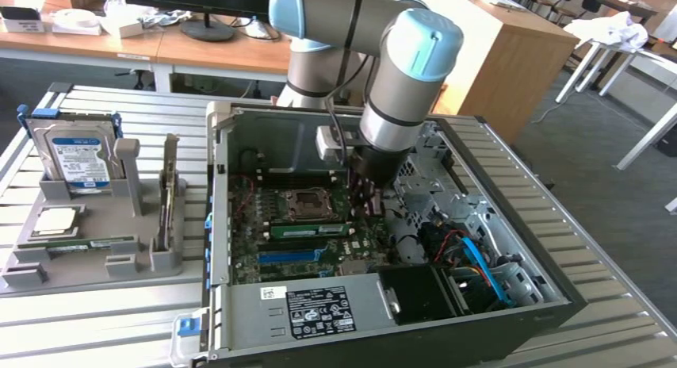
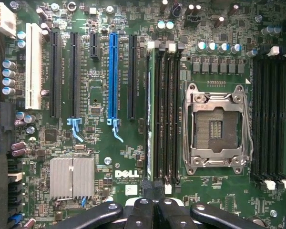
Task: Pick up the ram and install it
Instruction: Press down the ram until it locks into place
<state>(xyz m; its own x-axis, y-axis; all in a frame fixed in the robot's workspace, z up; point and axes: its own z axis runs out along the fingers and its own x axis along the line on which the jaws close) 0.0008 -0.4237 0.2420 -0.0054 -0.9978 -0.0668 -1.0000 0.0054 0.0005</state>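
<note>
A ram stick [image 2: 150, 114], thin and green, stands on edge in the memory slot furthest from the empty processor socket [image 2: 217, 126]. In the exterior view this ram [image 1: 307, 228] lies just in front of the socket [image 1: 307, 201] inside the open computer case. My gripper [image 2: 153, 210] hovers above the motherboard by one end of that stick. Its black fingers [image 2: 142, 213] are shut together with nothing between them. In the exterior view the gripper [image 1: 365, 203] hangs inside the case beside the socket. Another green stick [image 1: 82, 243] lies in the grey tray [image 1: 106, 281].
The tray at the exterior view's left also holds a hard drive [image 1: 74, 158], a square silver chip [image 1: 55, 220] and an upright expansion card [image 1: 167, 195]. Case walls [image 1: 219, 185], a power supply [image 1: 307, 308] and cables [image 1: 476, 265] hem in the motherboard. Several more empty memory slots [image 2: 269, 114] flank the socket.
</note>
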